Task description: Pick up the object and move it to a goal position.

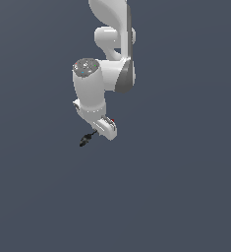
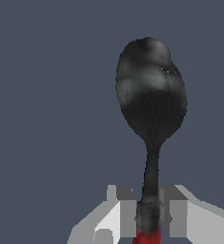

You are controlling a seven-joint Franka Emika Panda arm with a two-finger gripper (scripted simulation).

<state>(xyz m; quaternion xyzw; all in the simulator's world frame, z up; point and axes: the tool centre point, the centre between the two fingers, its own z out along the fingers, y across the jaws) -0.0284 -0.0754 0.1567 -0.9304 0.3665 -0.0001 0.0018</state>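
In the wrist view, nearest the camera, the claw point(image 2: 149, 217) pinches the spoon point(image 2: 151, 109) by the lower part of its stem. The two grey fingers point(image 2: 126, 212) press against the stem from either side, and the red handle end peeks out just below them. Past the fingers the black stem runs up to the rounded black head, which juts out well clear of the claw with only plain grey-blue surface behind it.

In the exterior view the same grip shows at a smaller size. The white arm point(image 1: 95, 91) reaches down from the top of the frame, and the claw point(image 1: 96, 132) sits at its lower end. The spoon point(image 1: 85, 139) pokes out from it as a short dark sliver toward the exterior view's left. The desk point(image 1: 176, 197) beyond is a flat, bare-looking grey-blue field. I cannot tell from either view whether the spoon hangs above the desk or rests on it, since no clear shadow or gap is visible.

As for progress, the grasp looks done: the spoon is firmly in the claw. What is left, as I judge it, is the carry to the goal position. No goal marker shows in either view, so how near the spoon is to it cannot be said.
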